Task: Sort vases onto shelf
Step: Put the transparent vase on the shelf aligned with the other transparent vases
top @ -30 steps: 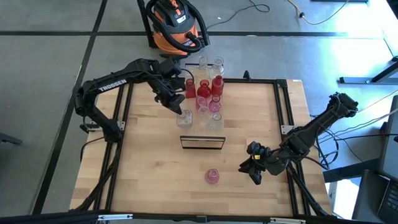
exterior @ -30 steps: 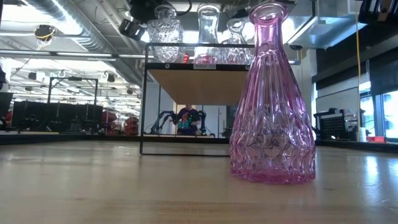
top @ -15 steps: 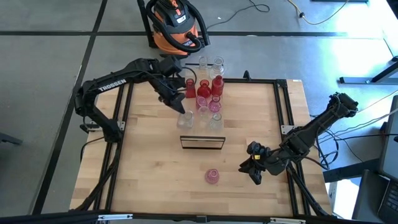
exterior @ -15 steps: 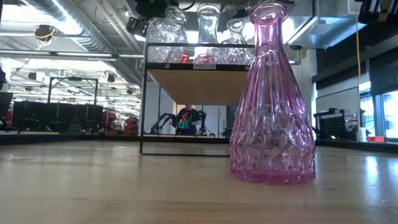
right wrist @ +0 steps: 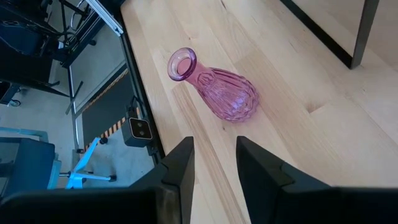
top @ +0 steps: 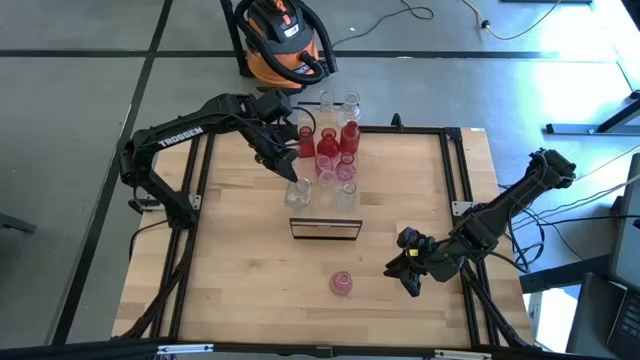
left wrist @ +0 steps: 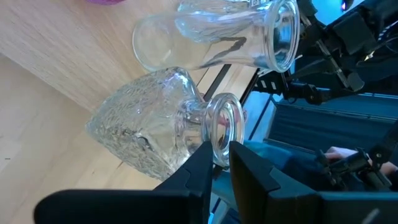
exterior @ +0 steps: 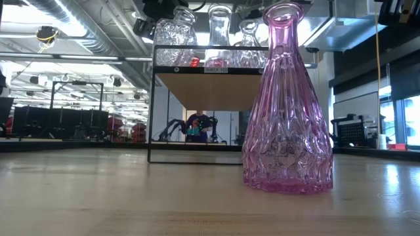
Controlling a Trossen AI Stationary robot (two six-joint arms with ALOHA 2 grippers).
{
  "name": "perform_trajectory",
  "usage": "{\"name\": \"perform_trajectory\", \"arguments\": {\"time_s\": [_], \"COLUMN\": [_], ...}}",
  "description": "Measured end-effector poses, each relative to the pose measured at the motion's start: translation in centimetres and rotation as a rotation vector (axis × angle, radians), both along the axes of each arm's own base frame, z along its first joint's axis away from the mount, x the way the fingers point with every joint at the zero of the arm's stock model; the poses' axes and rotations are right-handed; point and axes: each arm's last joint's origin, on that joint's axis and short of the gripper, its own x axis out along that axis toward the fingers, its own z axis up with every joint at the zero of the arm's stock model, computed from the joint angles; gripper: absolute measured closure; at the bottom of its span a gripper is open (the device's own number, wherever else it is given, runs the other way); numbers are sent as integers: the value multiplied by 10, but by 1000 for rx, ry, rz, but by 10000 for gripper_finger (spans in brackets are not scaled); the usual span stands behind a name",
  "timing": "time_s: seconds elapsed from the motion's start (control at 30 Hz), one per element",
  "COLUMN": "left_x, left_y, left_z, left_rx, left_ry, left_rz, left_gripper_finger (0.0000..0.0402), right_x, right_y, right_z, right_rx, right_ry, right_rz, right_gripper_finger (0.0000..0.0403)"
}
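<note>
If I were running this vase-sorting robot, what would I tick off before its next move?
1. Left gripper jaws closed on the rim of the faceted clear glass vase: ok.
2. Held vase above the raised light-wood shelf: ok, at its left end.
3. Held vase clear of neighbouring clear vases: cannot tell.
4. Pink ribbed glass vase upright on the table, waiting: ok.
5. Right gripper jaws open, empty, apart from the pink vase: ok.

Orange shop vacuum (top: 284, 38) on grey floor at twelve o'clock, yellow cable (top: 505, 30) at one o'clock
</note>
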Motion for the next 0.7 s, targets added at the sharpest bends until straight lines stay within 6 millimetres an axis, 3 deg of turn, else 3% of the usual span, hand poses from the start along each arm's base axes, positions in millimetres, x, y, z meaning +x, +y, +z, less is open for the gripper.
{"name": "perform_trajectory", "arguments": {"time_s": [0.7], "left_x": [-3], "left_y": [0], "left_z": [-4], "left_rx": [53], "left_ry": [54], "left_rz": [-2], "left_gripper_finger": [354], "right_x": [-1], "right_y": [-1], "right_z": [-1], "right_rx": [-10], "right_ry": [12], "right_rz": [0], "right_gripper_finger": [299]}}
